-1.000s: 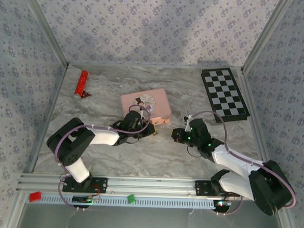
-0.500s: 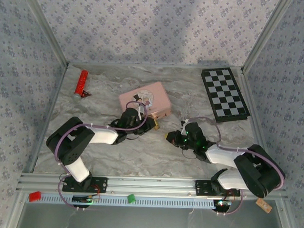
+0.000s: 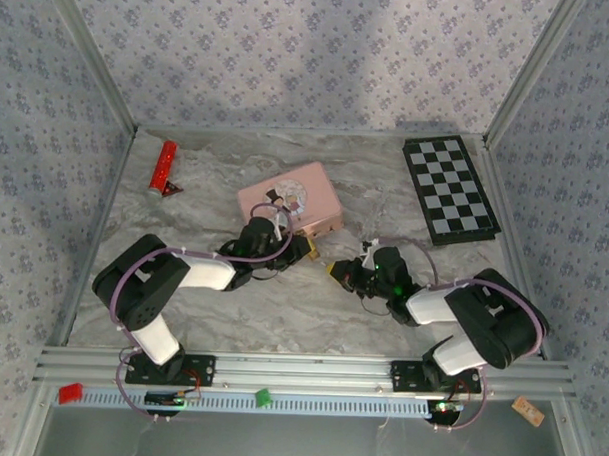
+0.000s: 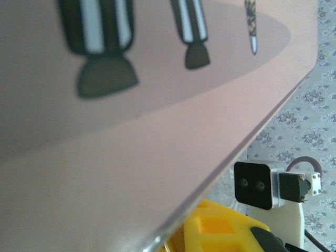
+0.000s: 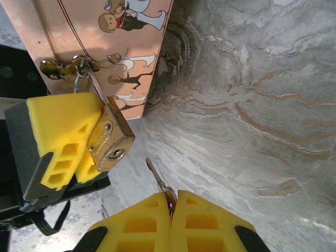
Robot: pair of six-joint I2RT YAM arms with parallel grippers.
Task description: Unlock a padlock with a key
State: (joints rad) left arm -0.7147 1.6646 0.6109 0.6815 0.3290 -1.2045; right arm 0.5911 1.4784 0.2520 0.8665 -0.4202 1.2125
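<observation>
A small dark key [image 5: 156,174] is pinched by its head between the closed yellow pads of the right claw [image 5: 171,203], its blade pointing up and to the left, just short of the padlock [image 5: 111,137]. The brass padlock is hooked by its thin shackle through the hasp [image 5: 60,66] of the pink picture tin [image 5: 113,47], which rests on the marbled bench [image 5: 252,105]. It is tilted, with its keyhole [image 5: 116,154] turned toward the key. The left claw [image 3: 289,245] is judged to be clamped on the padlock body, since a yellow pad [image 5: 60,126] is pressed against its side and the lock is held up at an angle. The step in hand is taken to be insertion. For this to go well, the blade must be lined up with the slot in both direction and roll before it is advanced, as the tip sits slightly right of and below the keyhole. A slow, straight push is called for, with the padlock kept braced so that it is not swung on the hasp. Should the tip catch on the brass face, the thin key could be twisted in the pads.
</observation>
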